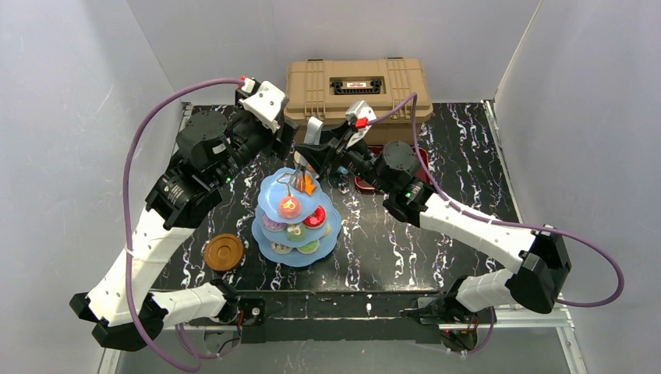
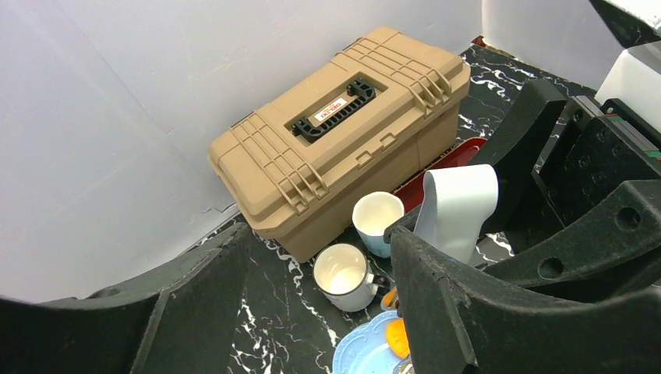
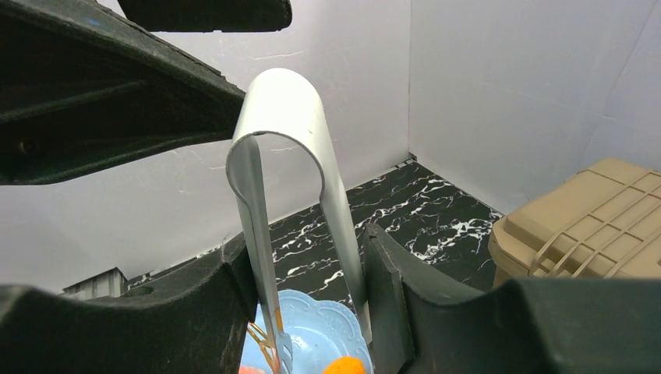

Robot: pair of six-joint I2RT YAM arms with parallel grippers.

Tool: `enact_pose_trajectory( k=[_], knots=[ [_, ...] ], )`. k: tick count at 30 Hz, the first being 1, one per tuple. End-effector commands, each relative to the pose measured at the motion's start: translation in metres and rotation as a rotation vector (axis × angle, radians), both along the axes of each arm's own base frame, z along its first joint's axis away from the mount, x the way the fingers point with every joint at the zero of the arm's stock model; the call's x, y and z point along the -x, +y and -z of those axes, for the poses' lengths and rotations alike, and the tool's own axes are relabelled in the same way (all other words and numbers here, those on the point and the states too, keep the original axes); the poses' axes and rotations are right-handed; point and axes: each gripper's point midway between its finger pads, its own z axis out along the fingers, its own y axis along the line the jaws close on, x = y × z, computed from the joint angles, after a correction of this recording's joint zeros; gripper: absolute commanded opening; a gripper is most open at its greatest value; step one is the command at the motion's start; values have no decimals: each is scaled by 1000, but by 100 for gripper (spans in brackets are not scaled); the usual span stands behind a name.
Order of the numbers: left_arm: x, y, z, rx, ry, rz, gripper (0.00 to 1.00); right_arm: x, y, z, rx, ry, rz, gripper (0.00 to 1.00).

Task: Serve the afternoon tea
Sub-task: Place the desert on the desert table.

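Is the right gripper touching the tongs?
Touching. The right wrist view shows the tongs clamped in the right gripper, each tong arm pressed against one of its fingers.

Looking around, the only lettering I can spot is a small white label [image 2: 331, 111] with red print. It is set into the black handle [image 2: 360, 91] on the lid of the tan toolbox [image 2: 273, 160], upper middle of the left wrist view. The print runs along the handle but is too blurred to read. From overhead, at top centre, the same label is just a red-and-white smudge.
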Motion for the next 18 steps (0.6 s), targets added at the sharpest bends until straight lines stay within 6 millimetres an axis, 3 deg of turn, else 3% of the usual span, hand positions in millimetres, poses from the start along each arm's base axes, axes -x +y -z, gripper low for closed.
enact_pose_trajectory(
  k=[1,13,18],
  knots=[
    [3,3,-18,40,-38,1,64,10,-12,-47,-117,-86,0,54],
    [4,3,-18,41,-37,5,64,15,-34,-78,-134,-152,56,53],
    [4,2,-18,40,-36,8,64,3,-55,-76,-118,-149,176,53]
  ],
)
